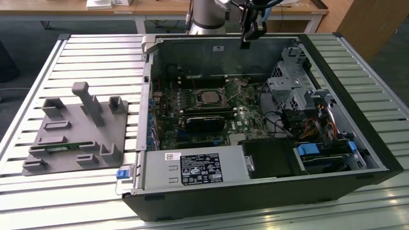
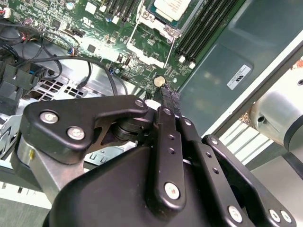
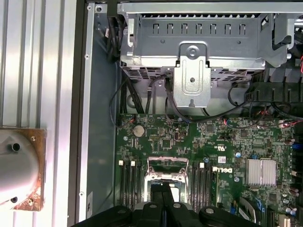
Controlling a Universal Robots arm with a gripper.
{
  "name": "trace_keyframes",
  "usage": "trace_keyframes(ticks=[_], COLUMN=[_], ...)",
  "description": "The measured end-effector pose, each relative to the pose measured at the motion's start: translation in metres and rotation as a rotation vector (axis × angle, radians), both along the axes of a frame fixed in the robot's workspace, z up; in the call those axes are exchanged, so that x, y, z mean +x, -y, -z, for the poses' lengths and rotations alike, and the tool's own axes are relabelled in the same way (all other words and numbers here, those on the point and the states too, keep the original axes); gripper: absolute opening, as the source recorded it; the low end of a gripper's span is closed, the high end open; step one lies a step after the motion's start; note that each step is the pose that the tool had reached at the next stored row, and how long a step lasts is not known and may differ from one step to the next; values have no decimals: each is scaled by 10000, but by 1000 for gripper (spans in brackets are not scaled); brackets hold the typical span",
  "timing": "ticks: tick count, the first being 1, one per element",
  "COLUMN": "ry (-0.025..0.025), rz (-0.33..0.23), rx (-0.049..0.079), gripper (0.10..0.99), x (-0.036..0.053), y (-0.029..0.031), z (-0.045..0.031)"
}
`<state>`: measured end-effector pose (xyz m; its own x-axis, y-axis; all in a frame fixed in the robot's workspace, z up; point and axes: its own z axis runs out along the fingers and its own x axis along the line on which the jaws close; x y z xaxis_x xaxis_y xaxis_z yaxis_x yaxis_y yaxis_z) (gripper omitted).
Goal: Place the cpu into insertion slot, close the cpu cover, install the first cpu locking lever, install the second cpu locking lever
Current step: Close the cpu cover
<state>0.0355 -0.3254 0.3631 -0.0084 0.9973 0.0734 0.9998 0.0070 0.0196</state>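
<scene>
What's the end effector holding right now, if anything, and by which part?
Nothing, it seems: the end effector is shut and empty; the cpu sits on the motherboard.

A wooden desk point(image 1: 166, 7) stands beyond the slatted metal table point(image 1: 96, 52).

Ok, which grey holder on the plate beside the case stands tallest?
The narrow post rising from the plate's middle; the others are low blocks.
</scene>
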Motion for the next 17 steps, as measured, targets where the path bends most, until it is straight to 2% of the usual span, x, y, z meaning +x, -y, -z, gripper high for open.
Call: trace_keyframes(ticks=[7,13,17], ry=[0,0,0], rz=[-32,-131,-131], rx=[1,1,1], gripper=[106,106,106], x=[34,34,34], y=[3,3,45], z=[53,157,213])
